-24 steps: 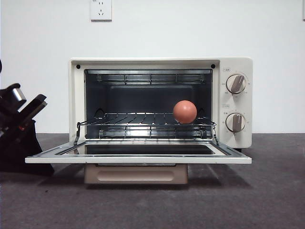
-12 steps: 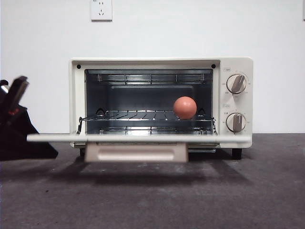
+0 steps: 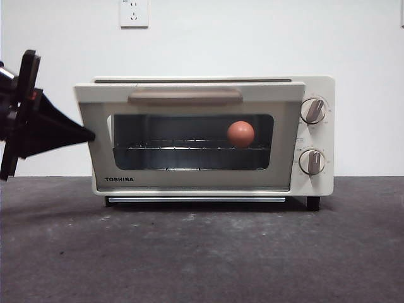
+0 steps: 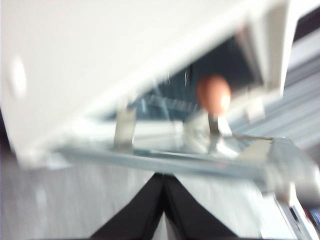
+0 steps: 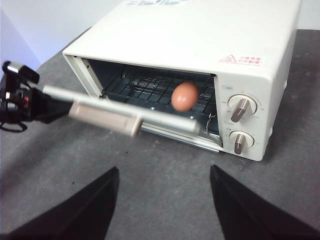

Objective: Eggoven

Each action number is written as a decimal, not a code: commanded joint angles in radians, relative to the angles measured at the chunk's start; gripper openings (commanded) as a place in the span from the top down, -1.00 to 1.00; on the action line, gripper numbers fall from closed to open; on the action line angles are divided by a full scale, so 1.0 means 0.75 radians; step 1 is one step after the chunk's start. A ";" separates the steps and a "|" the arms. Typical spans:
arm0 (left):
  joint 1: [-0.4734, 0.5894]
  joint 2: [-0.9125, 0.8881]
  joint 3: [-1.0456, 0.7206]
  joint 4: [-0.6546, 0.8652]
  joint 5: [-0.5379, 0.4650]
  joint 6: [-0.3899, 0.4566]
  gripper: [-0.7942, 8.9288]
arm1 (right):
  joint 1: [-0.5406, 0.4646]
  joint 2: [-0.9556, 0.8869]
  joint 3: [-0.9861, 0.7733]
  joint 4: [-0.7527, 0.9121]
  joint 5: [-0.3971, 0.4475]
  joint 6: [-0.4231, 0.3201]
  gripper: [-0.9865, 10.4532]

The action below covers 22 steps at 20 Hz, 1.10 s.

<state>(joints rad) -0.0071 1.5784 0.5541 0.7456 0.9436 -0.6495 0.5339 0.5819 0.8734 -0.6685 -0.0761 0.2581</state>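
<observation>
The reddish-brown egg (image 3: 240,134) (image 5: 185,96) (image 4: 213,94) lies on the wire rack inside the cream TOSHIBA oven (image 3: 315,183) (image 5: 200,35), toward its knob side. The glass door with its beige handle (image 3: 185,96) (image 5: 105,117) is raised. In the front view it stands almost closed, leaning out a little at the top. In both wrist views it is motion-blurred and ajar. My left gripper (image 3: 85,134) (image 4: 162,176) (image 5: 20,95) is shut, its tip against the door's left edge. My right gripper (image 5: 165,200) hangs open in front of the oven, well back from it, holding nothing.
Two knobs (image 3: 313,110) (image 3: 311,162) sit on the oven's right panel. A wall socket (image 3: 134,12) is on the white wall behind. The oven stands on a dark grey table surface (image 3: 202,252) that stretches in front of it.
The door swung up from lying flat open to nearly closed. My left gripper rose with it along the door's left edge. The egg stayed on the rack.
</observation>
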 commanded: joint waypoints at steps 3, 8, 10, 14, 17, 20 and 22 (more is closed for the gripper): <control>0.002 0.015 0.034 0.052 -0.043 -0.075 0.82 | 0.009 0.006 0.025 0.012 0.004 -0.006 0.32; 0.000 -0.023 0.034 0.048 -0.043 -0.099 0.82 | 0.009 0.007 0.025 0.012 0.009 -0.006 0.32; -0.001 -0.064 0.034 0.035 -0.043 -0.099 0.82 | 0.009 0.007 0.025 0.012 0.009 -0.006 0.32; -0.017 -0.187 0.034 -0.041 -0.058 -0.092 0.82 | 0.009 0.027 0.025 0.012 0.008 -0.007 0.32; -0.041 -0.322 0.034 -0.188 -0.113 -0.023 0.82 | 0.009 0.047 0.025 0.012 0.008 -0.012 0.32; -0.080 -0.484 0.034 -0.423 -0.221 0.116 0.82 | 0.009 0.069 0.025 0.012 0.007 -0.012 0.32; -0.113 -0.604 0.036 -0.607 -0.330 0.224 0.82 | 0.009 0.090 0.024 0.013 0.004 -0.013 0.32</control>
<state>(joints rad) -0.0853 1.1484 0.5697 0.3458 0.7273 -0.5892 0.5339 0.6399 0.8734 -0.6685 -0.0750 0.2581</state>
